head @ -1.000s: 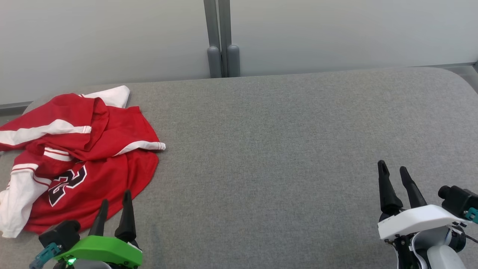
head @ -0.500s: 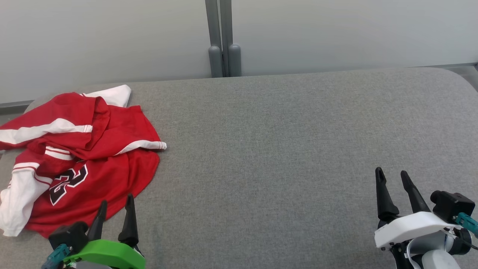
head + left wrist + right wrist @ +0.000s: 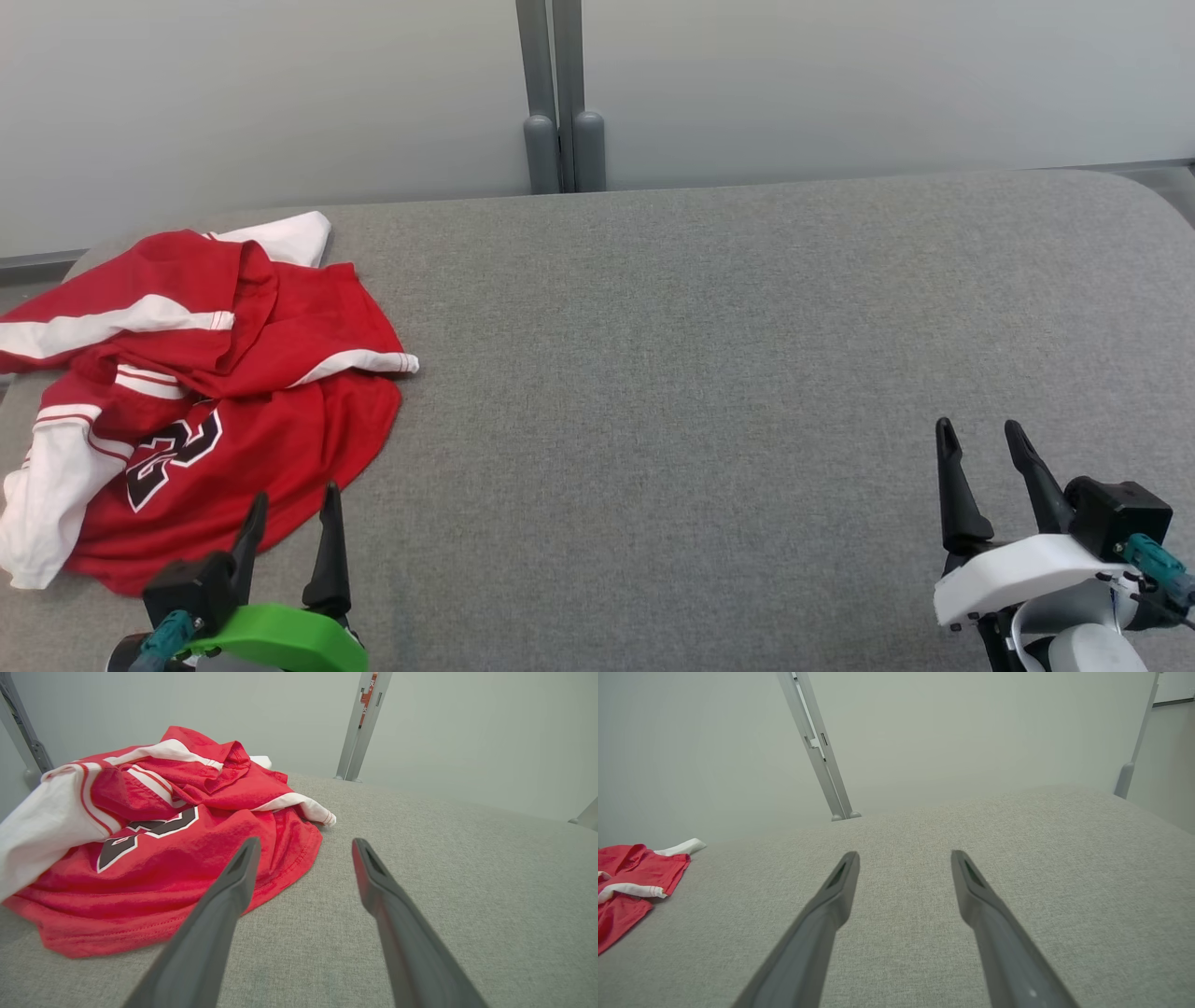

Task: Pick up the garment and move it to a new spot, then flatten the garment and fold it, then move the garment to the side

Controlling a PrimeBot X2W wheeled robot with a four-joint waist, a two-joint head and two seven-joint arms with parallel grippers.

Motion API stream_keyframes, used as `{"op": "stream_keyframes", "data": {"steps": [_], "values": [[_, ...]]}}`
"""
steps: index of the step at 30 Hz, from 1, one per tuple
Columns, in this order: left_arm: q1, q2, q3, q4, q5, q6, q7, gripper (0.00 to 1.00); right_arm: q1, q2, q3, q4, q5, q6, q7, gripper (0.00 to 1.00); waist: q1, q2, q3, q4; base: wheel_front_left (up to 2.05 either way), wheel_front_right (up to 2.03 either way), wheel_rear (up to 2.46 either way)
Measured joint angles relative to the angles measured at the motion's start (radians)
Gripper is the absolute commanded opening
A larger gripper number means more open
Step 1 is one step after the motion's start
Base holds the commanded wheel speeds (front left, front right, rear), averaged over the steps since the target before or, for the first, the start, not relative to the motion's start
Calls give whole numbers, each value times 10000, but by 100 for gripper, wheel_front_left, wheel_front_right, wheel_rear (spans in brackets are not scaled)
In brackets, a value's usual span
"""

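The garment is a red jersey with white sleeves and a black number, crumpled at the left end of the grey padded table. It shows large in the left wrist view and at the left edge of the right wrist view. My left gripper hovers open at the jersey's near hem, its fingers empty and just over the red edge. Far off at the lower right, my right gripper is open and empty above bare table.
A pale wall with a grey upright post runs behind the table. The table's rounded right corner is at the back right. Wide bare grey surface lies between the jersey and my right gripper.
Both grippers have barely moved, the left one still hovering at the jersey's hem. The jersey has not moved; both stay open.
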Motion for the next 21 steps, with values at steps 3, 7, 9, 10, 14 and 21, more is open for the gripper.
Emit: {"op": "stream_keyframes", "data": {"steps": [3,7,9,10,14,21], "values": [[0,-12,-21,-38,334,-29,-84,100,0,2,-21,0,-238,0,-75,100,0,0,-2,-8,0,0,0],[14,-12,-54,-63,656,-61,-167,100,0,2,-25,-2,-575,2,-165,100,0,0,-7,-37,0,0,0],[22,-12,-75,-59,869,-98,-207,100,0,4,-48,-19,-711,2,-192,100,0,0,-3,-39,0,0,0],[22,-12,-86,-54,941,-107,-245,100,1,4,-82,-25,-775,2,-222,100,0,0,-4,-39,0,0,0],[27,-12,-150,-38,1189,-159,-301,100,6,4,-134,-13,-826,2,-301,100,0,0,-5,-44,0,0,0],[42,-75,-138,75,1641,-245,-443,100,48,4,-169,4,-1202,2,-431,100,0,0,-22,-63,0,0,0]]}}
